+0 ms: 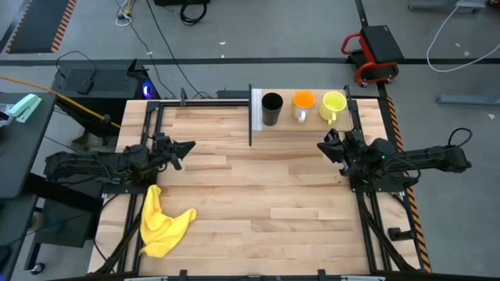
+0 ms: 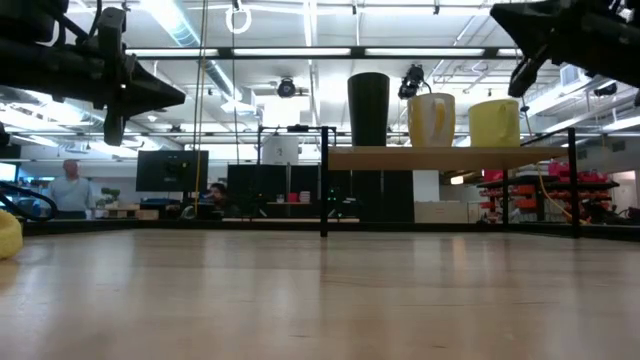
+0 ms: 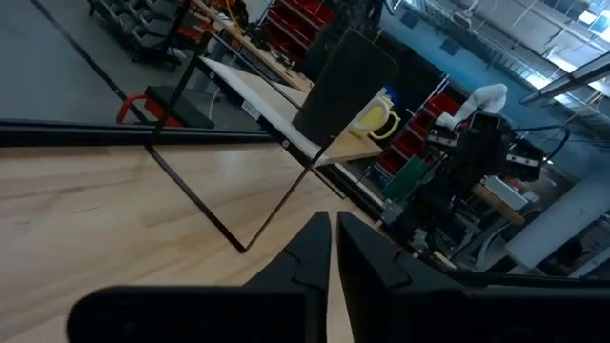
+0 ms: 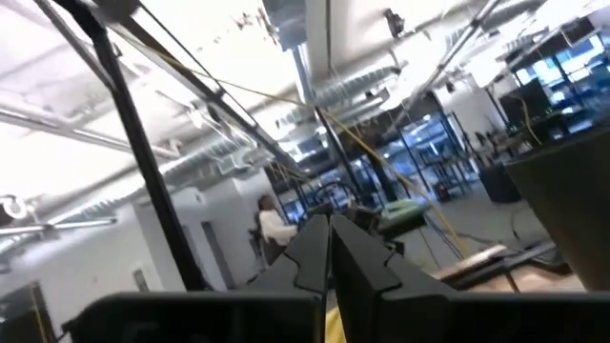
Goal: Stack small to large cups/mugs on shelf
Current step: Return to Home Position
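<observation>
The left gripper [image 3: 334, 224] has its fingers pressed to a thin slit with nothing between them; it hangs above the left side of the tabletop [image 1: 258, 195], well apart from the shelf [image 1: 286, 122] and pointing toward it; the right gripper [image 4: 329, 224] is likewise pinched together and empty, held high just in front of the shelf's right end, near the yellow-green mug [image 1: 333, 105] but not touching it; in the low view both arms are cut off by the picture's upper edge. All three cups stand upright in a row on the shelf, with small gaps between them: the black cup [image 1: 272, 108] beside the white end panel [image 1: 256, 109], the orange mug [image 1: 303, 104] in the middle, the yellow-green mug at the end away from the panel. From the left wrist the black cup hides the orange mug wholly and part of the yellow-green mug; from the right wrist a dark shape [image 4: 562, 191] is cut off at the edge, and what it is cannot be told; a person [image 4: 276, 229] in white shows blurred in the room beyond. A yellow cloth [image 1: 160, 222] lies crumpled on the tabletop near the left arm.
</observation>
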{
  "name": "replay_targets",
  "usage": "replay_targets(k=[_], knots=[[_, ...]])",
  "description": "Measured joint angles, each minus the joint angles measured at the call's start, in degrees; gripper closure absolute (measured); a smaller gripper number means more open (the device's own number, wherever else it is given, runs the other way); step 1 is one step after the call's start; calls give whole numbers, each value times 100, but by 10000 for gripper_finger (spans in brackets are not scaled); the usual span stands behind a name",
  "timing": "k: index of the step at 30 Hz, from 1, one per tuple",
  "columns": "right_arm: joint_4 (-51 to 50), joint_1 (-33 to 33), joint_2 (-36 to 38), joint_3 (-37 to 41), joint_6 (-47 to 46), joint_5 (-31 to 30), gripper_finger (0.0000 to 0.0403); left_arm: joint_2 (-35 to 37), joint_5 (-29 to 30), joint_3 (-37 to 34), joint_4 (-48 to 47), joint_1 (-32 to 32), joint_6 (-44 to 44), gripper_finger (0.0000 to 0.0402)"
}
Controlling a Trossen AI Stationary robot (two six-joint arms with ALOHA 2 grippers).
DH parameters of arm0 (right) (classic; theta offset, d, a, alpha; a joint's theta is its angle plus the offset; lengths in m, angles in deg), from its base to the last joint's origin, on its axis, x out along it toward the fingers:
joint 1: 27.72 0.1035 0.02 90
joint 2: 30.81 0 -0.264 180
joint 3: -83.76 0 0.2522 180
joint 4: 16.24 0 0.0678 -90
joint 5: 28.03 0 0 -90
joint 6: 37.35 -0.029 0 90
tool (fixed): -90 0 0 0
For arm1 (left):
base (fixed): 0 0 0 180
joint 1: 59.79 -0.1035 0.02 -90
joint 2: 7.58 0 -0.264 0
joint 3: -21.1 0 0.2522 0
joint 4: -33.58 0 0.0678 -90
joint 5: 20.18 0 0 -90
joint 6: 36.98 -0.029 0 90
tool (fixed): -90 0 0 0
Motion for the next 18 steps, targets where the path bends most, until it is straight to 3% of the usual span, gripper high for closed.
replay_targets(k=[5,11,18], knots=[[-22,24,8,-176,280,111,380,0,-1,0,2,-2,106,378],[-770,24,2,-415,403,126,380,0,2,0,-20,-2,122,387],[198,24,11,-417,393,127,380,-4,-1,0,-24,0,106,379]])
